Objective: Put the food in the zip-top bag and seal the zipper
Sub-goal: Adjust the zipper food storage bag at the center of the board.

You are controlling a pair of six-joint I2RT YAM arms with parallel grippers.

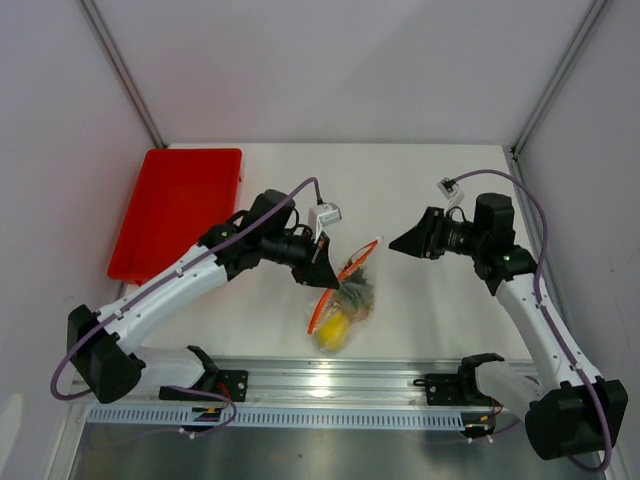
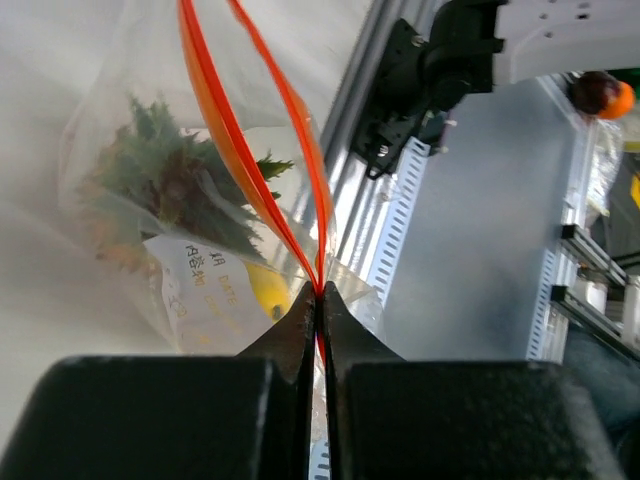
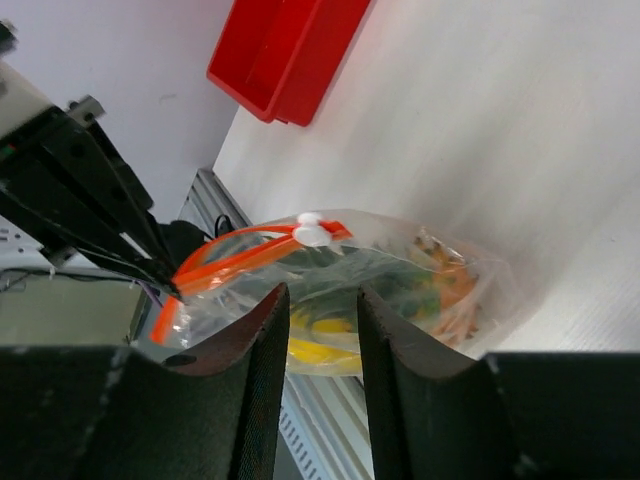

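Observation:
The clear zip-top bag (image 1: 352, 300) lies at the table's middle front. Inside show the orange pineapple with green leaves (image 1: 360, 293), (image 2: 170, 185), (image 3: 450, 285) and the yellow lemon (image 1: 333, 331), (image 2: 268, 290), (image 3: 325, 348). I cannot make out the round green fruit. The red zipper (image 1: 347, 272), (image 2: 230, 130), (image 3: 235, 260) gapes, its two strips apart, with a white slider (image 3: 312, 232) at one end. My left gripper (image 1: 326, 272), (image 2: 320, 295) is shut on the zipper near its middle. My right gripper (image 1: 394, 243), (image 3: 320, 295) is open and empty, to the right of the bag and apart from it.
A red tray (image 1: 175, 210), (image 3: 290, 50) stands at the back left. A metal rail (image 1: 330, 385) runs along the near edge, just in front of the bag. White walls close in the left, right and back.

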